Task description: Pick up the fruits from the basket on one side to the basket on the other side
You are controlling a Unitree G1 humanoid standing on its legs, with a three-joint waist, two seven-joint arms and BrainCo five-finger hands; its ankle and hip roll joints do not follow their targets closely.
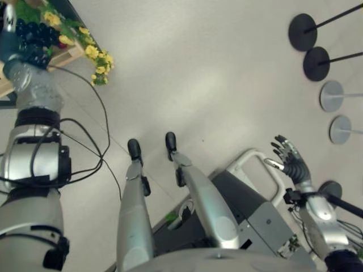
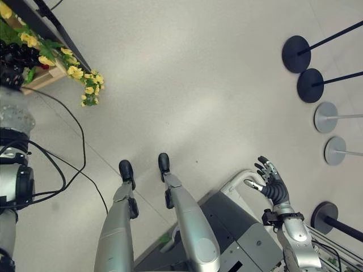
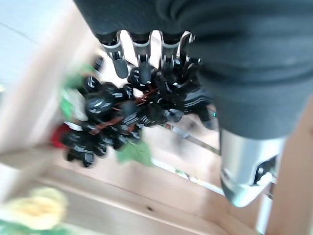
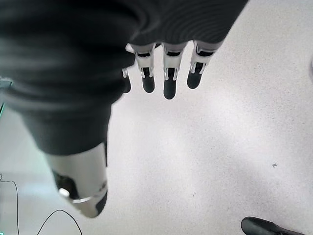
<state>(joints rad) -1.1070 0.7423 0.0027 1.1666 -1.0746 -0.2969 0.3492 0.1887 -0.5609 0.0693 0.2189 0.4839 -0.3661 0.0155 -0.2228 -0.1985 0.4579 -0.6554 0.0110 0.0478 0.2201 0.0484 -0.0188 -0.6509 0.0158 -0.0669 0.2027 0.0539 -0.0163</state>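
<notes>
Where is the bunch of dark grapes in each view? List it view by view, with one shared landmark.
Left eye view: the bunch of dark grapes is in the top left corner.
Right eye view: at the top left edge.
Left wrist view: centre, just past the left hand.
Right wrist view: not in view.
Shared landmark: yellow flowers beside the grapes.

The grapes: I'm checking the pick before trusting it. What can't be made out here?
- Left hand on the grapes, left wrist view: the fingertips show in front of the bunch, but the grip is unclear.
- Basket, eye views: cut off by the edge; its contents mostly hidden by flowers.
- The red fruit under the grapes: blurred, kind unclear.
</notes>
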